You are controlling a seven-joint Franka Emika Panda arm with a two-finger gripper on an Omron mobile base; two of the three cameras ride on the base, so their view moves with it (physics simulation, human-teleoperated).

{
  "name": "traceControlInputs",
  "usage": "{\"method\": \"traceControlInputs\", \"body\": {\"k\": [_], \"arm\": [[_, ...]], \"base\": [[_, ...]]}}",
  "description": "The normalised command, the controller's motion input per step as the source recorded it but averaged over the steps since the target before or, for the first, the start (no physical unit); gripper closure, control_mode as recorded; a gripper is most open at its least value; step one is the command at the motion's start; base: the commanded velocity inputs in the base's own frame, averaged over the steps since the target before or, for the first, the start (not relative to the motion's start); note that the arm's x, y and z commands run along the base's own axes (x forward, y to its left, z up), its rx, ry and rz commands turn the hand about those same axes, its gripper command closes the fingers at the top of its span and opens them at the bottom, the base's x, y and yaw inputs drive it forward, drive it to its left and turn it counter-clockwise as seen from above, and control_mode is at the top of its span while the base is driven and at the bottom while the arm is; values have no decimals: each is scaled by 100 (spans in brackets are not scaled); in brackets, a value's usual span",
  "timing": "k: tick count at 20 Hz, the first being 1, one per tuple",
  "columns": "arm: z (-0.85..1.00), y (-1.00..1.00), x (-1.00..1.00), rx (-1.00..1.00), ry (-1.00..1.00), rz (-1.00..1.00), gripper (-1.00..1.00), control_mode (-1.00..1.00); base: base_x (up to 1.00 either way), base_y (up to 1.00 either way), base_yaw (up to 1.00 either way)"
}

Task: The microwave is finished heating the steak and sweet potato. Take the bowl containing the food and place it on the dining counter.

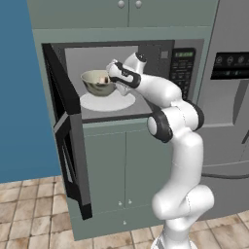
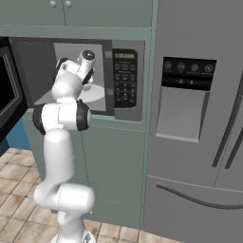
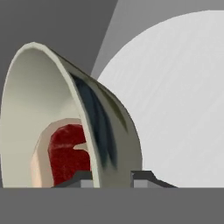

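- Inside the microwave (image 1: 121,78), door swung wide, the bowl (image 1: 98,82) is held above the white plate (image 1: 108,101); lifting carelessly could knock it against the cavity frame.
- Tool (image 3: 112,177): fingers straddle the bowl's rim, clenched on its wall; a thin-edge hold may let it tilt.
- Steak (image 3: 68,153) could spill if it tips.

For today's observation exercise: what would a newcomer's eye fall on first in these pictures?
The microwave stands wide open, and the white arm reaches into it. The end effector straddles the rim of the bowl, which is held above the white round plate. Dark red steak shows inside.
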Motion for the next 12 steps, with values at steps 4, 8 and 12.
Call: {"method": "traceControlInputs", "body": {"k": [4, 8, 12], "arm": [[-1, 0, -11, 0, 0, 0, 100, -100], [-9, 0, -48, 0, 0, 0, 100, -100], [-3, 0, -60, 0, 0, 0, 100, -100]], "base": [[0, 0, 0], [0, 0, 0], [0, 0, 0]]}}
